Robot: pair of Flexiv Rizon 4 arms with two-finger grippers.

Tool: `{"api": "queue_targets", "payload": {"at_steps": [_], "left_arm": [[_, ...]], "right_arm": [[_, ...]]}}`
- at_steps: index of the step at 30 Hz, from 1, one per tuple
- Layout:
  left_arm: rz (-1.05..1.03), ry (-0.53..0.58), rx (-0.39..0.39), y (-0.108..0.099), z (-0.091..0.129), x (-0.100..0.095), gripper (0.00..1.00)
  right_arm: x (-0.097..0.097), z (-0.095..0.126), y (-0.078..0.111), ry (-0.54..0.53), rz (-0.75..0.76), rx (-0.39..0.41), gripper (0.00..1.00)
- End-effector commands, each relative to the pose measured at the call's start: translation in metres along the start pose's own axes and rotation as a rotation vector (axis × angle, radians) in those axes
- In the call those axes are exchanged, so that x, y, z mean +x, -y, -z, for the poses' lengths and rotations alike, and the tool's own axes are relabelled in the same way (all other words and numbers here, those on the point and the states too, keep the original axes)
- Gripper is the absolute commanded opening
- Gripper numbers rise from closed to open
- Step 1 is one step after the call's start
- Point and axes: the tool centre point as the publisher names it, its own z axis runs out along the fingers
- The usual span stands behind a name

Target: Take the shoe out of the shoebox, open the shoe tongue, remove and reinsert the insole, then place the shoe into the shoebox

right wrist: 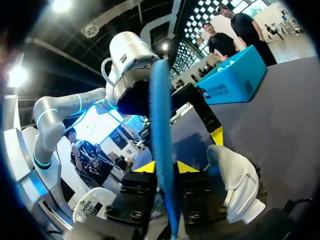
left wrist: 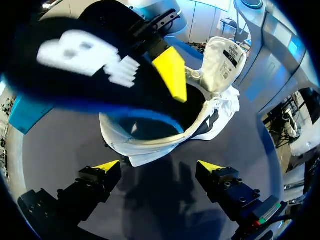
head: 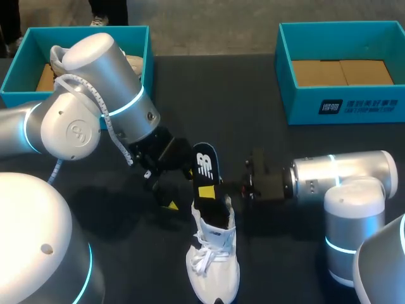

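Surface (head: 266,139) of dark, matte material carries two teal cardboard shoeboxes at its far side. The left shoebox (head: 19,69) holds a pale shoe (head: 131,63), partly hidden behind the left arm. The right shoebox (head: 342,104) shows only its flat brown cardboard floor.

Between the two arms, nearer the robot, a white shoe (head: 215,266) rests on the surface, well apart from both boxes. Its upper looks soft and woven. The white laces (head: 204,258) lie loose, and the padded tongue (left wrist: 225,55) stands up with a printed label on its inner face.

A thin, flat insole (head: 204,166), black on top with a white mark and a blue edge, rises out of the shoe. Its lower end is down in the shoe's opening.

The right tool (right wrist: 166,167) is clenched on the insole, which shows edge-on between the yellow tips with one tip on each face.

The left tool (left wrist: 158,167) is released. Its fingers stand wide apart just above the surface, with the shoe's heel just ahead of them and nothing between them.
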Motion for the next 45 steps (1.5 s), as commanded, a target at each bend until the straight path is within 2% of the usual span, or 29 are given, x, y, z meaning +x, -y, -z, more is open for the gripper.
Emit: {"api": "queue_targets", "payload": {"at_steps": [1,8,16,35,42,43,45], "left_arm": [[0.0,0.002,-0.003,0.0,0.0,0.001,1.0],[0.0,0.002,-0.003,0.0,0.0,0.001,1.0],[0.0,0.002,-0.003,0.0,0.0,0.001,1.0],[0.0,0.002,-0.003,0.0,0.0,0.001,1.0],[0.0,0.002,-0.003,0.0,0.0,0.001,1.0],[0.0,0.002,-0.003,0.0,0.0,0.001,1.0],[0.0,0.002,-0.003,0.0,0.0,0.001,1.0]], "right_arm": [[0.001,-0.002,-0.002,0.006,-0.005,-0.004,0.0],[-0.006,-0.001,-0.002,0.007,-0.064,-0.018,0.0],[-0.014,-0.002,0.007,0.015,-0.138,-0.023,0.0],[-0.012,-0.001,0.037,0.03,-0.193,0.004,0.0],[-0.009,0.0,0.037,0.024,-0.177,-0.005,0.0],[-0.007,0.0,0.036,0.022,-0.168,-0.006,0.06],[-0.005,-0.001,0.032,0.021,-0.159,-0.008,0.24]]}}
